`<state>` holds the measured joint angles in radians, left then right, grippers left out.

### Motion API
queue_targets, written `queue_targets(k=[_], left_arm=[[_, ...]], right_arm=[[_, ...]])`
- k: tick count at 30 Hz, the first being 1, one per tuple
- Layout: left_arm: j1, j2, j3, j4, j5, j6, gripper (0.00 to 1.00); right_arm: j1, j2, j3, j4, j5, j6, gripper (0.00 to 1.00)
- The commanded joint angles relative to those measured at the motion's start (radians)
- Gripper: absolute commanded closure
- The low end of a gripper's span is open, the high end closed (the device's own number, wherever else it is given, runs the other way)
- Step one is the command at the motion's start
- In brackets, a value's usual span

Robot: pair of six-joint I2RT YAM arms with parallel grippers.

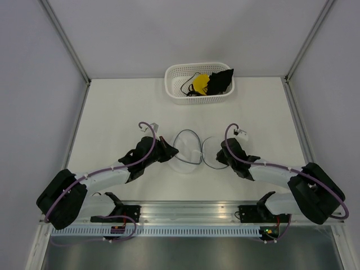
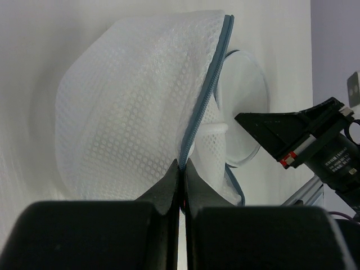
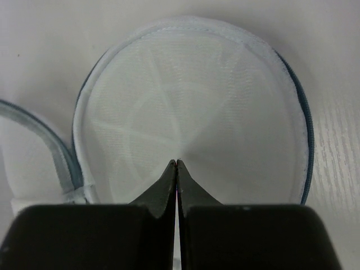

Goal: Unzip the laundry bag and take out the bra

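Tabletop (image 1: 112,118): white, carries everything. Basket (image 1: 174,97): white plastic, sits well beyond the laundry bag (image 1: 188,147), at the far edge. The bag is btw the two arms on the near part of the tabletop. It's already unzipped & split into 2 round mesh halves, side by side. Bra (image 1: 211,83) (yellow cups, black fabric) isn't in the bag. It lies in the basket, well apart from the bag.

L gripper (image 2: 181,169), at the bag's left: jaws closed, pinching the grey-blue zipper rim (image 2: 205,93) of the left half. That half stands up off the tabletop like a dome. R gripper (image 3: 178,164), at the bag's right: jaws closed tip to tip, right over the centre of the flat right half. Can't tell if they nip any mesh or just press on it.

Step, my read: both parts of the task look done (zip open, bra out), so this is wrap-up. Next move prob. calls for the L jaws to open & let the rim drop w/o snagging mesh, then for both arms to draw away from the bag. Nothing shows inside either half, tho the raised half's inside is only partly in view.
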<state>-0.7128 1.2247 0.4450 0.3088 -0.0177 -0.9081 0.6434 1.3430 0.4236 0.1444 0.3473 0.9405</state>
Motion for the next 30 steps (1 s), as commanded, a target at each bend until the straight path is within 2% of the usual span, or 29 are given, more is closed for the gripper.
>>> queue_targets(k=[1, 3, 5, 8, 9, 10, 12, 16, 22, 26, 30], left_arm=[[0.003, -0.004, 0.001, 0.041, 0.013, -0.014, 0.98], [0.003, -0.005, 0.001, 0.042, 0.013, -0.014, 0.98], [0.003, -0.004, 0.001, 0.046, 0.013, -0.015, 0.98], [0.003, -0.004, 0.001, 0.047, 0.013, -0.015, 0.98], [0.003, -0.004, 0.001, 0.047, 0.013, -0.017, 0.98], [0.001, -0.001, 0.001, 0.049, 0.013, -0.018, 0.98], [0.001, -0.001, 0.000, 0.050, 0.013, -0.020, 0.98], [0.003, -0.001, 0.008, 0.047, 0.013, -0.021, 0.98], [0.001, 0.025, 0.021, 0.052, 0.042, -0.020, 0.98], [0.003, 0.039, 0.031, 0.062, 0.053, -0.021, 0.98], [0.001, 0.041, 0.027, 0.065, 0.053, -0.023, 0.98]], right_arm=[[-0.001, -0.141, 0.024, -0.032, -0.051, -0.121, 1.00], [-0.001, -0.194, 0.053, -0.092, -0.012, -0.135, 1.00], [-0.001, -0.232, 0.110, -0.254, 0.100, -0.123, 1.00], [-0.001, -0.232, 0.175, -0.478, 0.251, -0.049, 0.91], [0.001, -0.231, 0.178, -0.532, 0.269, -0.033, 0.84], [-0.001, -0.231, 0.173, -0.549, 0.285, 0.004, 0.59], [0.001, -0.232, 0.156, -0.581, 0.279, 0.040, 0.54], [0.001, -0.289, 0.054, -0.540, 0.205, 0.119, 0.46], [0.006, -0.396, -0.080, -0.413, 0.130, 0.165, 0.45], [0.006, -0.371, -0.111, -0.338, 0.099, 0.185, 0.45], [0.006, -0.302, -0.144, -0.194, 0.101, 0.198, 0.47]])
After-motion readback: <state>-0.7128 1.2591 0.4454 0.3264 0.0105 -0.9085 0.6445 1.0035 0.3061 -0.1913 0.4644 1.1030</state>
